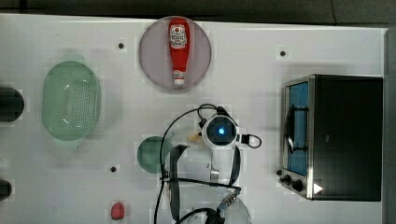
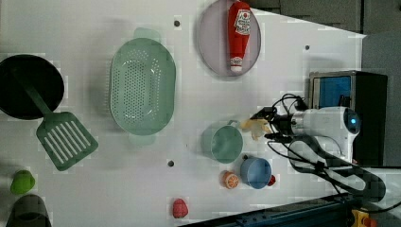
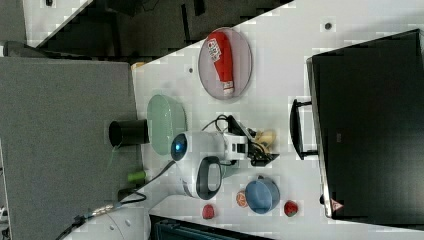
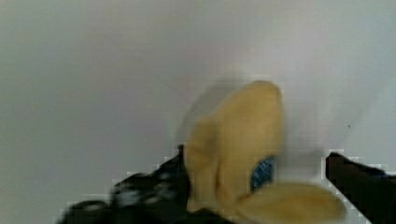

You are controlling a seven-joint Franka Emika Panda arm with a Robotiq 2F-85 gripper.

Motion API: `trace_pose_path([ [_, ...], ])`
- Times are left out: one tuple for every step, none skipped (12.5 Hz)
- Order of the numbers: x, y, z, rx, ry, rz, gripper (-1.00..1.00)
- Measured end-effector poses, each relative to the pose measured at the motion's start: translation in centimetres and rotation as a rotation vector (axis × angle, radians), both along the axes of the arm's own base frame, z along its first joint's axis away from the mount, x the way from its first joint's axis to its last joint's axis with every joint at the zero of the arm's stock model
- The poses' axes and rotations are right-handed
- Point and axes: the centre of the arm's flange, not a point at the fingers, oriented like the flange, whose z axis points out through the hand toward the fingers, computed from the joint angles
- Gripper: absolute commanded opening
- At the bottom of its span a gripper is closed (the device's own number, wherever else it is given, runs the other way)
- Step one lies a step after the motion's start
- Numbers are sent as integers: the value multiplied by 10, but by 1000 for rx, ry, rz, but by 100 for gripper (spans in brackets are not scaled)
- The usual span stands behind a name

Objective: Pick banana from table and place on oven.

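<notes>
The pale yellow banana (image 4: 238, 149) lies on the white table (image 1: 261, 84), between the green cup (image 2: 226, 143) and the oven (image 1: 345, 135). My gripper (image 2: 270, 125) is down at the banana (image 2: 254, 126), open, with one dark finger (image 4: 154, 186) on each side of it and a gap showing on only one side of the fruit. In the top view the wrist covers most of the banana (image 1: 192, 138). The oven (image 3: 370, 120) stands at the top view's right, with its black top bare and its glass door shut.
A ketchup bottle (image 1: 179, 49) lies on a pinkish plate (image 1: 152, 56). A green colander (image 1: 71, 100) sits at the top view's left. A blue cup (image 2: 255, 172), an orange slice (image 2: 230, 179) and a red strawberry (image 2: 179, 208) lie near the arm's base. Black pan and green spatula (image 2: 64, 139) rest at the left view's left.
</notes>
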Motion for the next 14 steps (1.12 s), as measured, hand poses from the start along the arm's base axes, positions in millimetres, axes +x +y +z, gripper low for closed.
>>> trace_pose_path([
  [-1,1,0,1,-23,2,43],
  [3,7,3,3,-42,18,18],
  [7,14,6,3,-45,39,-6],
  [9,18,12,6,-55,47,-28],
  [11,24,19,11,-75,48,-43],
  [14,29,27,17,-89,56,-43],
  [21,35,33,19,-111,72,-43],
  [24,39,38,19,-119,79,-43],
  [25,37,44,17,-123,77,-43],
  [23,34,55,15,-136,70,-43],
  [22,32,71,16,-139,66,-43],
  [22,31,93,15,-125,67,-43],
  [23,31,119,12,-111,72,-43],
  [23,29,149,16,-84,59,-43],
])
